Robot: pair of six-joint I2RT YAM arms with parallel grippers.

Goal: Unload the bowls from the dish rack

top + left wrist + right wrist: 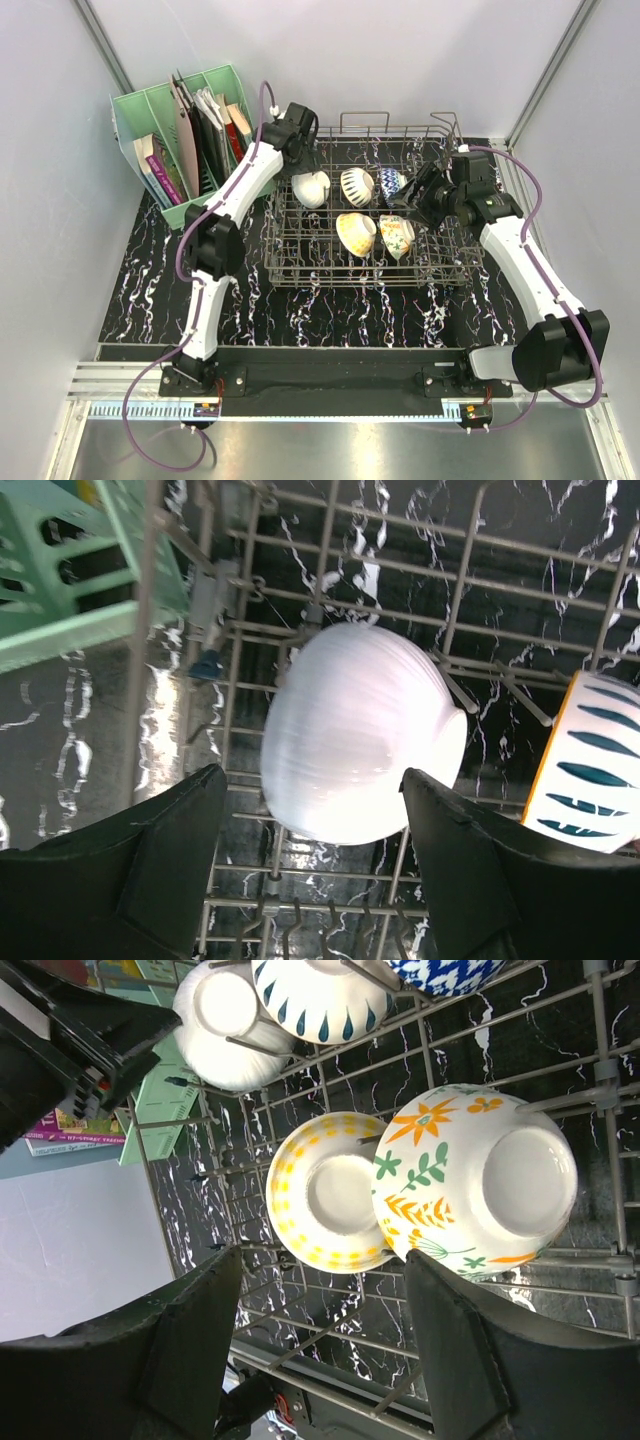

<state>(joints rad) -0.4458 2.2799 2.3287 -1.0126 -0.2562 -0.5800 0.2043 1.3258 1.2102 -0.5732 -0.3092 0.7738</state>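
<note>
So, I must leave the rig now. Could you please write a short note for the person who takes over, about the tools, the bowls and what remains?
Tools: the left tool is open, with the white bowl just beyond its fingertips, not gripped. The right tool is open above the yellow bowl and the floral bowl, holding nothing.
Bowls: all five stand in the dish rack. Back row: white bowl, striped bowl, blue-and-white bowl. Front row: yellow bowl, floral bowl.
Done: no bowl is out yet.
Left: lift out all five.
</note>
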